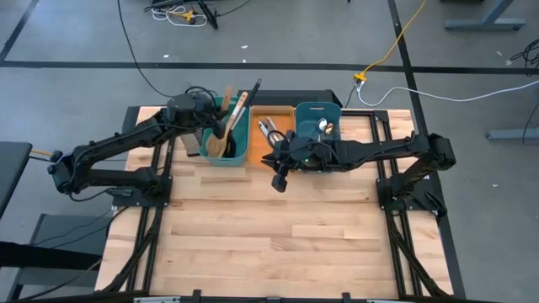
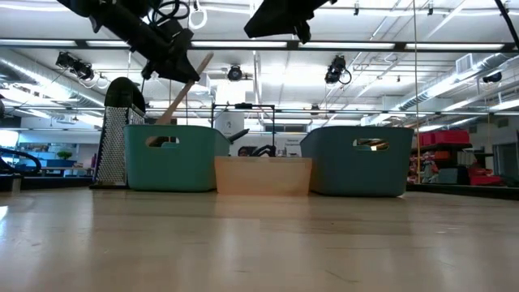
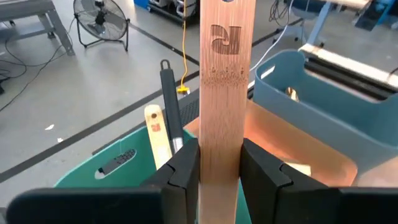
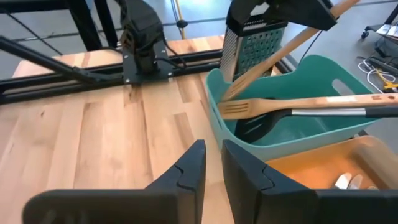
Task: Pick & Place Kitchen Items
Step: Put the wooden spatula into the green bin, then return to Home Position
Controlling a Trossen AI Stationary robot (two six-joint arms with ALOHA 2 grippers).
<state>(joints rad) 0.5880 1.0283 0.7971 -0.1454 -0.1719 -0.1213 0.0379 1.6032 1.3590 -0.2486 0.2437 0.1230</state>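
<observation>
Left gripper [image 3: 219,168] fingers clamp a wooden spatula [image 3: 227,74] – upright over the left teal bin [image 1: 226,135] at the table's [image 1: 278,227] 12 o'clock. Right gripper [image 4: 211,168] fingers nearly together, empty, just beside the orange bin [image 1: 274,135].

Only one mark worth noting: a burned-in logo on the wooden spatula [image 3: 226,93] handle, looks like a mirrored "R" or "2"-ish glyph. Can't really read it. Nothing else legible anywhere.
</observation>
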